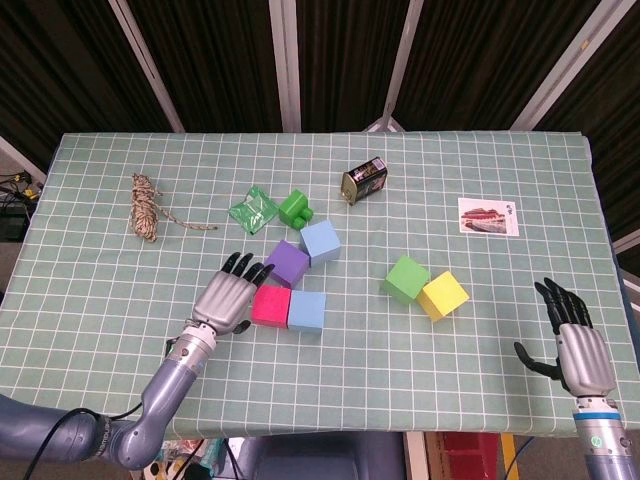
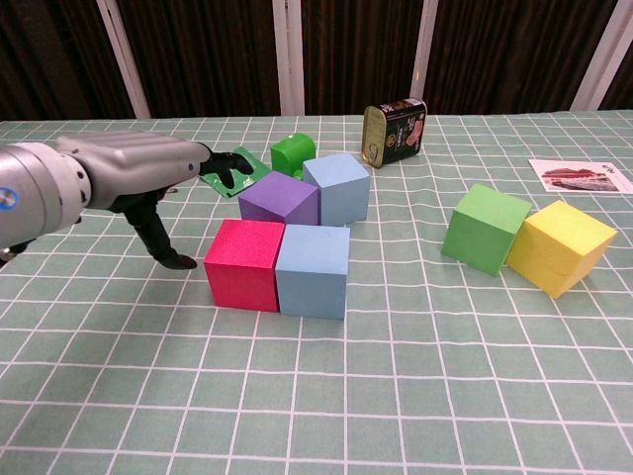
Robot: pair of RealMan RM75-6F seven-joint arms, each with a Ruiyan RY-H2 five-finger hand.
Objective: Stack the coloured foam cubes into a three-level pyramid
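A pink cube (image 1: pixel 271 306) (image 2: pixel 244 264) and a light blue cube (image 1: pixel 307 311) (image 2: pixel 313 271) sit side by side on the table. Right behind them stand a purple cube (image 1: pixel 290 262) (image 2: pixel 280 199) and another light blue cube (image 1: pixel 320 242) (image 2: pixel 338 187). A green cube (image 1: pixel 405 278) (image 2: pixel 486 229) and a yellow cube (image 1: pixel 443 295) (image 2: pixel 560 246) touch each other further right. My left hand (image 1: pixel 226 297) (image 2: pixel 138 174) hovers open just left of the pink cube, apart from it. My right hand (image 1: pixel 575 345) is open near the table's front right corner, holding nothing.
A tin can (image 1: pixel 364 181) (image 2: pixel 395 130), a small green block (image 1: pixel 295 208) (image 2: pixel 293 153) and a green packet (image 1: pixel 253 211) lie behind the cubes. A coil of rope (image 1: pixel 147 206) lies at the left, a postcard (image 1: pixel 488 216) (image 2: pixel 580 174) at the right.
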